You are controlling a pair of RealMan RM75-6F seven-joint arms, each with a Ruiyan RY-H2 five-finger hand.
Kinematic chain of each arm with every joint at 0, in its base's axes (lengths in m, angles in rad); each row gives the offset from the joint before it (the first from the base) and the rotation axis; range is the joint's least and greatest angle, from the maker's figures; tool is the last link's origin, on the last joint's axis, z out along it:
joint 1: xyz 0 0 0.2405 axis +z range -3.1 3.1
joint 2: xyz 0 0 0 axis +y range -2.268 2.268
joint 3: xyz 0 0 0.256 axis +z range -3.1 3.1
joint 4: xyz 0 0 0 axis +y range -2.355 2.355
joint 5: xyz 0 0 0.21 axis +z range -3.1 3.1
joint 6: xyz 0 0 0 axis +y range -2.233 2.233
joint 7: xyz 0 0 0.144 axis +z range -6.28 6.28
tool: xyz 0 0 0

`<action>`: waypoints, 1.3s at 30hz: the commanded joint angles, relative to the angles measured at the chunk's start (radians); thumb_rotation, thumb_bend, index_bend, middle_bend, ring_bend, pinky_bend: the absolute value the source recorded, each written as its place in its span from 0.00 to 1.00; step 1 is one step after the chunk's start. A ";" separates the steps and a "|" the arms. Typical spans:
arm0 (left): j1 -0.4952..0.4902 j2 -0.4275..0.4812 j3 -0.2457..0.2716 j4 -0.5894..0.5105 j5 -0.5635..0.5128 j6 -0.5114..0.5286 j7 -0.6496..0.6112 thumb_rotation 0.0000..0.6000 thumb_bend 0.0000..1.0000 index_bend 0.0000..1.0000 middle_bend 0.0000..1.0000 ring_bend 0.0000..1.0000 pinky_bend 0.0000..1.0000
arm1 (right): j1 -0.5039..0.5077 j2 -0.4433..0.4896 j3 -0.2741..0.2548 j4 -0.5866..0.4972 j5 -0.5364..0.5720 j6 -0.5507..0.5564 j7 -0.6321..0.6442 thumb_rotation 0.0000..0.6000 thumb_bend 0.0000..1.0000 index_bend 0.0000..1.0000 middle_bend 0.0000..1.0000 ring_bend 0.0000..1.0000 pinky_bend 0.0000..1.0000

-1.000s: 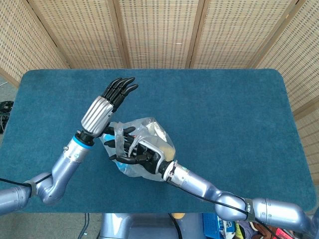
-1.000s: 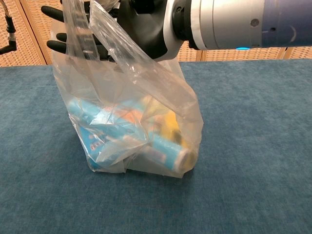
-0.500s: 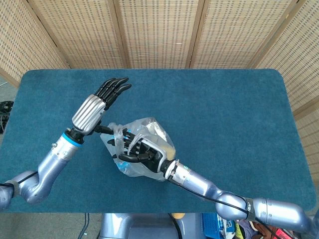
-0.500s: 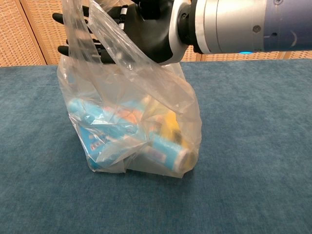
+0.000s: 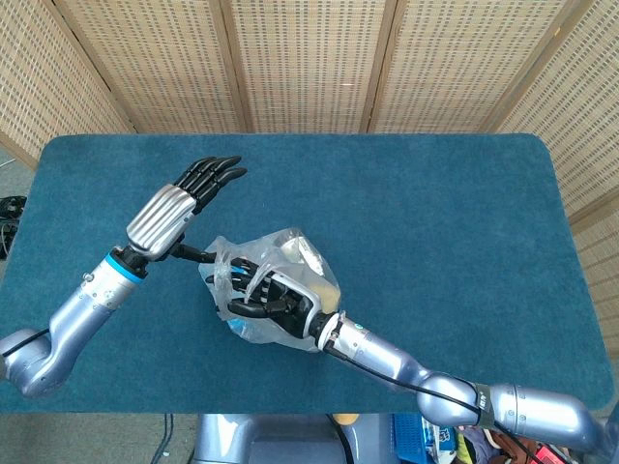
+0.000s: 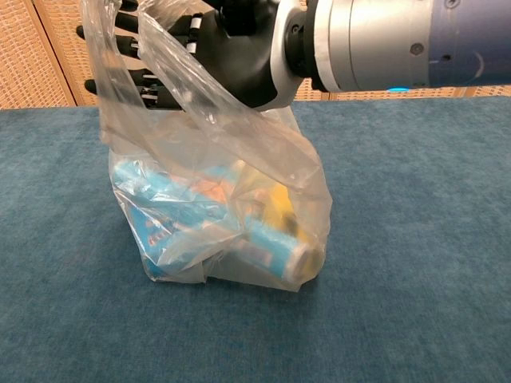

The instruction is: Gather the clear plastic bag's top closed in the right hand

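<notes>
Clear plastic bag (image 6: pixel 231 215) stands upright mid-front of blue surface (image 5: pixel 435 213), w/ blue packets + a yellow item inside. Right hand (image 5: pixel 276 295) sits at bag mouth, film draped over dark fingers (image 6: pixel 128 84). It holds the handle strips, fingers partly curled, top not bunched yet. Prob. placed there so one closing squeeze gathers the loose film. Left hand (image 5: pixel 184 198) is off to the side above surface, flat, fingers straight, holding nothing; thumb reaching to the bag's handle film.
</notes>
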 commanded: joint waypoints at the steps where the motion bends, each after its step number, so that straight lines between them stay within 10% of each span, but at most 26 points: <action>1: -0.003 -0.021 -0.007 0.007 -0.008 0.012 -0.001 1.00 0.02 0.00 0.00 0.00 0.00 | 0.002 0.000 0.004 -0.007 0.005 -0.003 0.000 1.00 0.27 0.13 0.25 0.14 0.27; 39: 0.008 0.033 0.048 0.115 0.022 -0.057 -0.084 1.00 0.04 0.00 0.00 0.00 0.00 | -0.038 0.024 0.065 -0.006 0.030 -0.070 0.013 1.00 0.28 0.12 0.24 0.16 0.33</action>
